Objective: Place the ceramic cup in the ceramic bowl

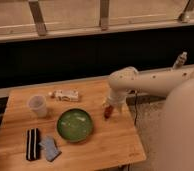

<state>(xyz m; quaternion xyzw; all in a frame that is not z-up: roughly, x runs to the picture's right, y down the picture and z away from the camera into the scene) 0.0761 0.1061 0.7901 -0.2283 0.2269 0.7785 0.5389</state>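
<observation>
Six things sit on a rectangular wooden table (pixel 117 142) with a warm, smooth, light-brown top. Taking the ceramic bowl (pixel 75 124) as the centre of the clock: it is round, shallow and glossy green, with a darker rim, and it is the widest dish on the table. Its inside holds nothing.

The ceramic cup (pixel 38 105) stands upright at about ten o'clock from the bowl, near the left side of the table and apart from the bowl. It is small, pale off-white and has no handle, narrowing towards its base.

Near twelve o'clock lies a flat, oblong packet (pixel 66 95), pale with darker markings, close to the far edge. At eight o'clock lies a black, long, narrow block (pixel 33 144) with a light stripe down its length. Just beside it, between seven and eight o'clock, is a small blue-grey pad (pixel 50 148), lying at a slant.

The gripper (pixel 108 111) hangs at about two o'clock from the bowl, low over the tabletop, close to the bowl's rim but not touching it, and well apart from the cup. Its jaws stand apart with nothing between them. The smooth, white, rounded arm (pixel 155 82) reaches in from the right.
</observation>
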